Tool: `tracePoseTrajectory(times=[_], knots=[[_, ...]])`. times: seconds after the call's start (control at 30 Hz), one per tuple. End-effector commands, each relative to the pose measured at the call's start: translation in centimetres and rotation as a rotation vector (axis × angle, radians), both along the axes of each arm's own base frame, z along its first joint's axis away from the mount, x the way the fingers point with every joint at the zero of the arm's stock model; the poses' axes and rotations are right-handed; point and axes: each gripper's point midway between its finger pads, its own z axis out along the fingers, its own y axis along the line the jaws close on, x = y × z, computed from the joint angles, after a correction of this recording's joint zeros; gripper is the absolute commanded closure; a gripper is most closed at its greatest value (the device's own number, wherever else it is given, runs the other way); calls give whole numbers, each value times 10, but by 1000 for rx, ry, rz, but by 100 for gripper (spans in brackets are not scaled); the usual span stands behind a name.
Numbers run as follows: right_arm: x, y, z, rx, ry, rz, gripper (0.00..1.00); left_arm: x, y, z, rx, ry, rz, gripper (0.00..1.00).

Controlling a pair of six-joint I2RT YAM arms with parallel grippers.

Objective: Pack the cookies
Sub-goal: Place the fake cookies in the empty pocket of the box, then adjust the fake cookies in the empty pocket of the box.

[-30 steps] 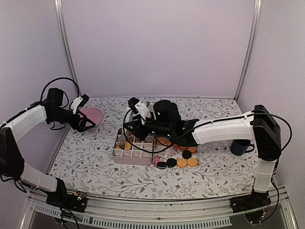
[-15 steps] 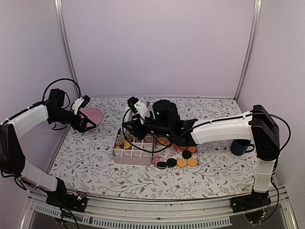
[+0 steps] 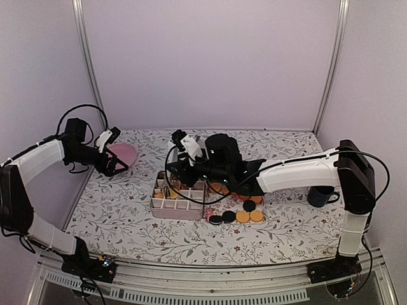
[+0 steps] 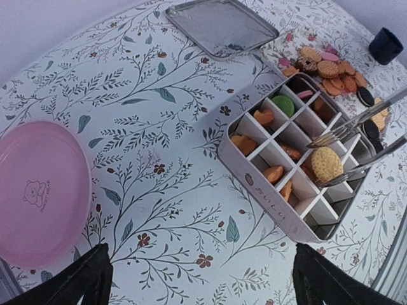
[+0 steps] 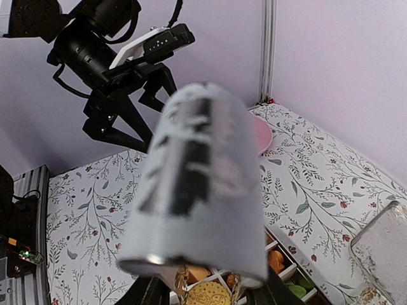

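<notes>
A pale pink divided box (image 3: 175,211) stands mid-table, with golden-orange, pink and green cookies in several cells (image 4: 264,117). Loose cookies (image 3: 241,216), golden and black, lie on the cloth right of it, and show in the left wrist view (image 4: 331,67). My right gripper (image 3: 186,166) is shut on metal tongs (image 4: 362,117), whose wrapped handle (image 5: 197,190) fills its wrist view. The tong tips pinch one golden cookie (image 4: 327,164) just over the box's cells (image 5: 206,293). My left gripper (image 3: 114,166) hangs open and empty (image 4: 202,283) above the cloth, left of the box.
A pink plate (image 3: 122,152) lies at the far left beside my left gripper (image 4: 38,190). A metal lid (image 4: 222,25) lies behind the box. A dark blue cup (image 3: 321,196) stands at the right. Frame posts and walls close in the back and sides.
The right gripper and tongs have shifted slightly over the box's left cells, still pinching the golden cookie. The left arm has barely moved.
</notes>
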Motion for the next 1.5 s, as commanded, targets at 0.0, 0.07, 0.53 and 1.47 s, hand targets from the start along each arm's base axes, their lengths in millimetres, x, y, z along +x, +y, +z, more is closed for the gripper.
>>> tracePoseTrajectory(times=[0.0, 0.07, 0.53, 1.47], knots=[[-8, -6, 41, 85, -53, 17, 59, 0, 2, 3, -4, -18, 4, 1], [-8, -6, 39, 82, -51, 18, 59, 0, 2, 4, -5, -17, 6, 1], [-7, -3, 55, 127, -76, 17, 58, 1, 2, 5, -6, -16, 9, 1], [-24, 21, 29, 99, -141, 144, 61, -2, 2, 8, 0, -24, 7, 1]])
